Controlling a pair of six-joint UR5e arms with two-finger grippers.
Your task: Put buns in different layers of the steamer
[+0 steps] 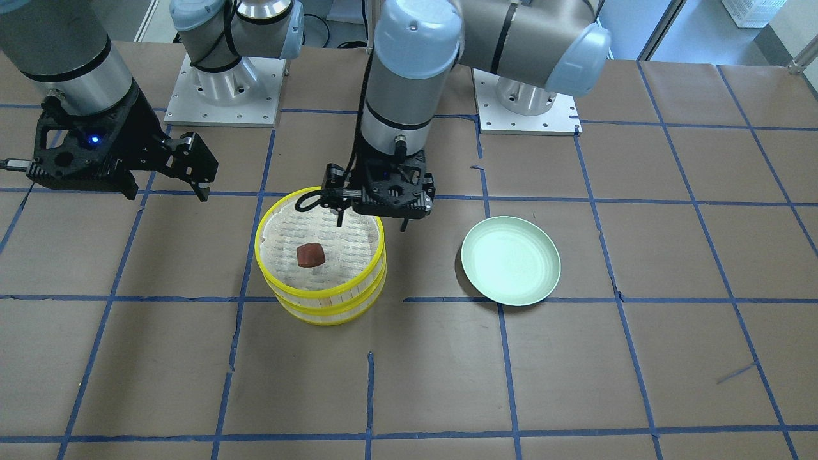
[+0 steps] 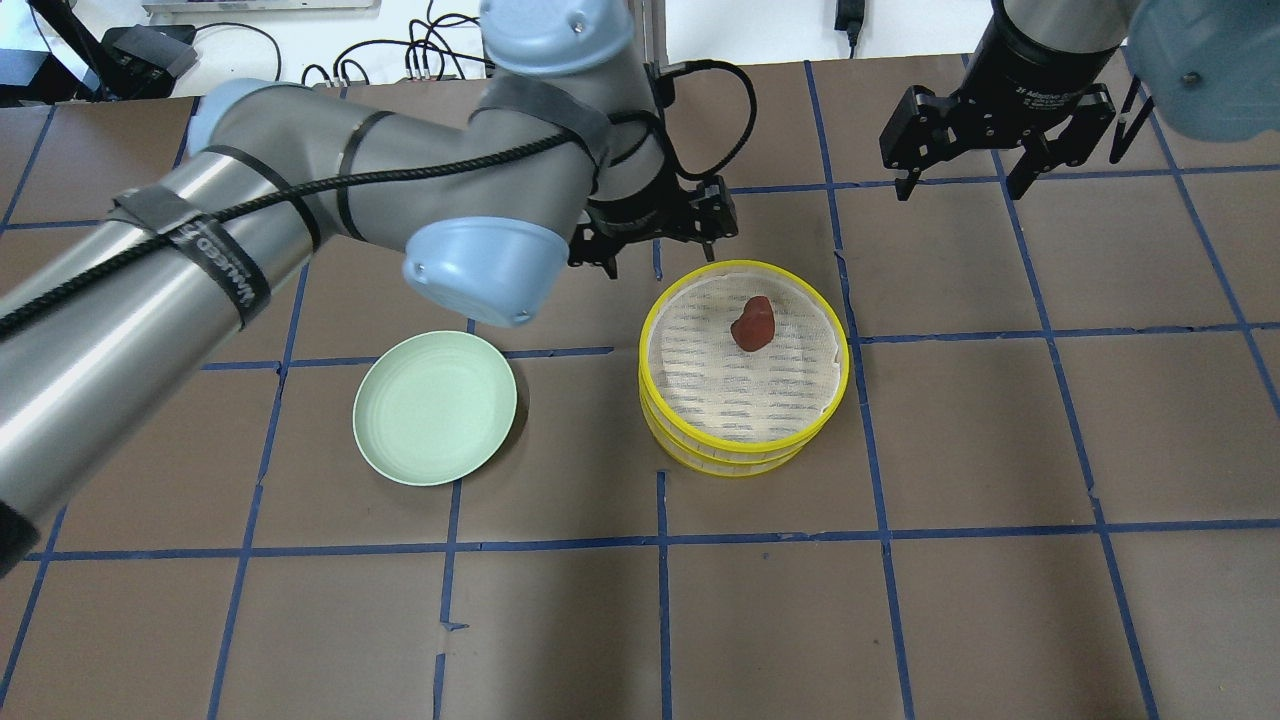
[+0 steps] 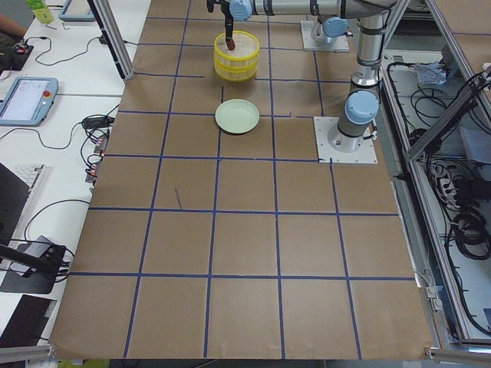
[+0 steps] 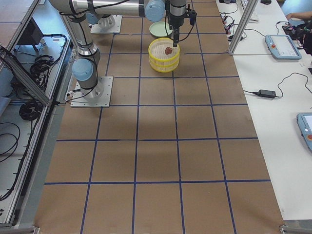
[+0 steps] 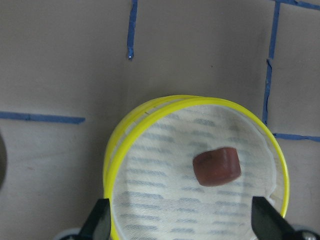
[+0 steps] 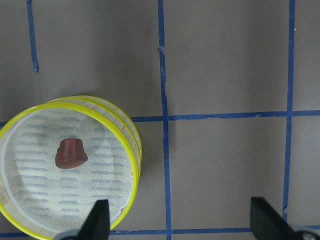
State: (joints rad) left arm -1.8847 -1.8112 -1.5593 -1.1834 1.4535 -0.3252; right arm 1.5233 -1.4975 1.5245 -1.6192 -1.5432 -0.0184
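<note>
The two steamer tiers are stacked; the upper tier (image 1: 259,243) sits slightly offset on the lower tier (image 1: 329,316). The dark reddish-brown bun (image 1: 310,255) lies on the upper tier's white mesh; it also shows in the overhead view (image 2: 753,323) and in the wrist views (image 5: 217,166) (image 6: 70,153). The white bun is hidden. My left gripper (image 1: 370,223) is open and empty, hanging over the steamer's edge nearest the plate. My right gripper (image 2: 960,190) is open and empty, raised and well off to the steamer's side (image 1: 198,182).
A pale green plate (image 1: 511,268) lies bare on the table beside the steamer, on my left arm's side (image 2: 435,407). The table is brown paper with a blue tape grid. The arms' base plates stand at the robot's edge.
</note>
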